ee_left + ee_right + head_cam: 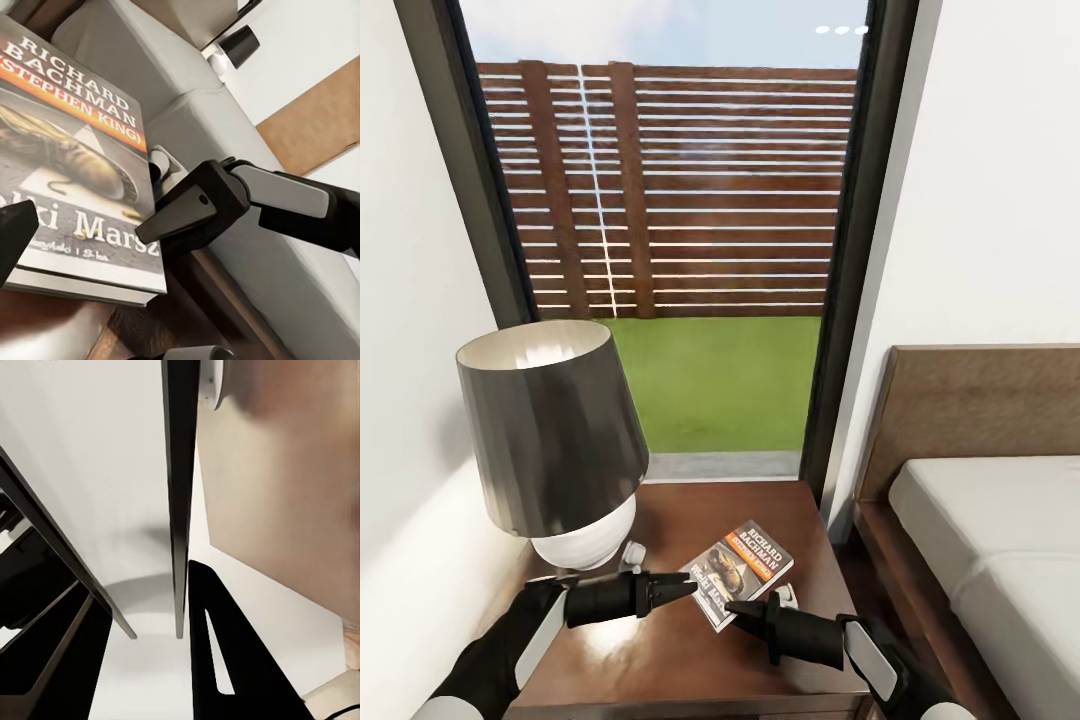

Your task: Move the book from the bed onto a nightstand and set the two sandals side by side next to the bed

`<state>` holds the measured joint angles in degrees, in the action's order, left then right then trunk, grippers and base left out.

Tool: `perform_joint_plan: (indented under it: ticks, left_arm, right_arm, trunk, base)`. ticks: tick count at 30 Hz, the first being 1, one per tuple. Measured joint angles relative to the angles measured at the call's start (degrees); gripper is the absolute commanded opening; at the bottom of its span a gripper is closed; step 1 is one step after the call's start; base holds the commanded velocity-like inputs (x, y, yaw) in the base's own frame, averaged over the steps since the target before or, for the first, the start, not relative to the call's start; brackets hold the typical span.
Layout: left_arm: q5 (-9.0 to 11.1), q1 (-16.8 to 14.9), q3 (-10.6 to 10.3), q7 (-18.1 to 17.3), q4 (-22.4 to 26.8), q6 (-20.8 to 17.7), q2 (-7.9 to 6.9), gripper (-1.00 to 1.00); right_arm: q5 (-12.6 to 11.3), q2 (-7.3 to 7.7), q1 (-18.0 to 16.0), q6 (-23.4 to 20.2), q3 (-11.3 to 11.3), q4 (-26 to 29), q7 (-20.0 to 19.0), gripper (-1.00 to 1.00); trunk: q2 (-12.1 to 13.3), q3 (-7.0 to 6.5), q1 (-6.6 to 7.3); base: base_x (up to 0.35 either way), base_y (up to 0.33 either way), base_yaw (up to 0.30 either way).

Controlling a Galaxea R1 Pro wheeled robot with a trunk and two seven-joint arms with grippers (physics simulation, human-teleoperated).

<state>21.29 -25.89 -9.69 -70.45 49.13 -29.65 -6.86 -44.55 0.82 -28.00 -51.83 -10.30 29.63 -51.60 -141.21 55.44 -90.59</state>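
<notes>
Lying flat on the nightstand (690,660), the book (740,585) is sitting toward its right edge, away from the lamp (555,440) at the back-left corner. The left gripper (682,588) is hovering at the book's left edge, fingers apart; the right gripper (745,612) is meeting its front edge, whether parted or together I cannot tell. Beside the nightstand, the bed (1000,540) is showing.

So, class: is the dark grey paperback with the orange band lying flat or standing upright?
Lying flat: the dark grey paperback rests cover-up on the glossy reddish-brown nightstand.
</notes>
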Motion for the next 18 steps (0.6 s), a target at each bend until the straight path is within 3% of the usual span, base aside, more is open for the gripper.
perform_joint_plan:
  ticks: [18]
  left_arm:
    - [0.0,-0.01,0.04,0.0,0.0,0.0,0.25,1.0]
  right_arm:
    - [-0.06,0.09,0.0,0.0,0.09,-0.1,-0.08,-1.0]
  trunk:
    - [-1.2,0.54,-0.66]
  base:
    - [0.0,0.0,0.0]
